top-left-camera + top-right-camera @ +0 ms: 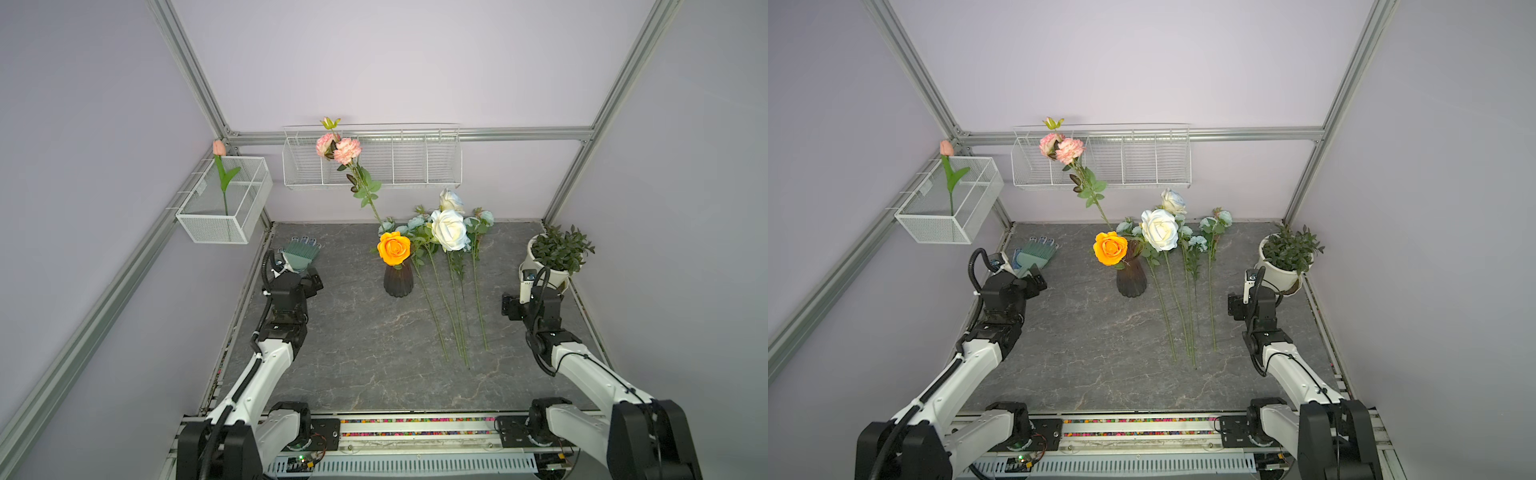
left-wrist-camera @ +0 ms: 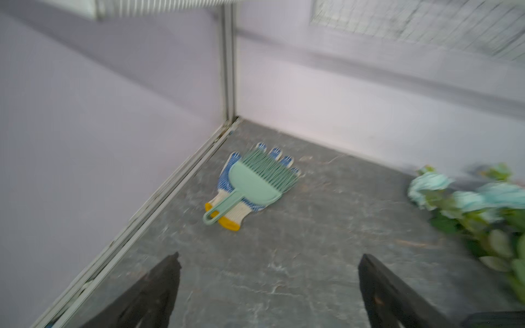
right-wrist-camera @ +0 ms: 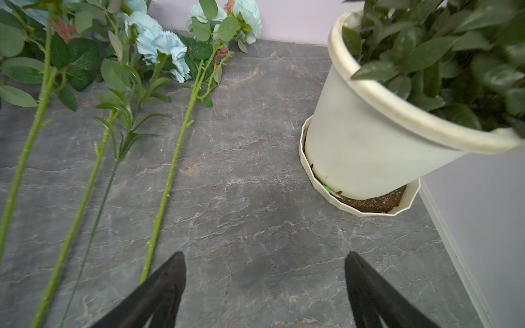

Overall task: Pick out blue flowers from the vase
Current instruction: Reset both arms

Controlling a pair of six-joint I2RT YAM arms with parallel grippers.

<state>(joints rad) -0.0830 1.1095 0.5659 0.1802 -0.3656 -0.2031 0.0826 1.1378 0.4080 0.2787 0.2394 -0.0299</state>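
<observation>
L gripper (image 2: pixel 270 257): jaws spread wide, nothing btwn them, touching nothing. It hovers near the table's (image 1: pixel 365 365) left edge rail, aimed at the back-left corner, where a green brush (image 2: pixel 255 181) lies on a dotted glove (image 2: pixel 227 198). R gripper (image 3: pixel 265 254): jaws also spread wide and empty, above bare slate btwn the outermost stem and the white plant pot (image 3: pixel 366 147). That stem's cut end runs just beside one finger (image 3: pixel 159 286); can't tell if touching.

The blue flowers (image 1: pixel 449 230) lie flat on the table, right of the vase (image 1: pixel 398 280), stems side by side w/ cut ends toward the robot, heads toward the back wall. Pale aqua ruffled heads plus two white roses, leafy green stems. Heads nearest the vase crowd its rim; contact unclear. The vase stands upright near table centre, dark and ribbed, holding the orange rose (image 1: pixel 393 248) and the pink carnations (image 1: pixel 337 148) on a tall leaning stem.

Open slate lies btwn both arms and in front of the vase. Right side is tight: the pot sits by the right wall.
</observation>
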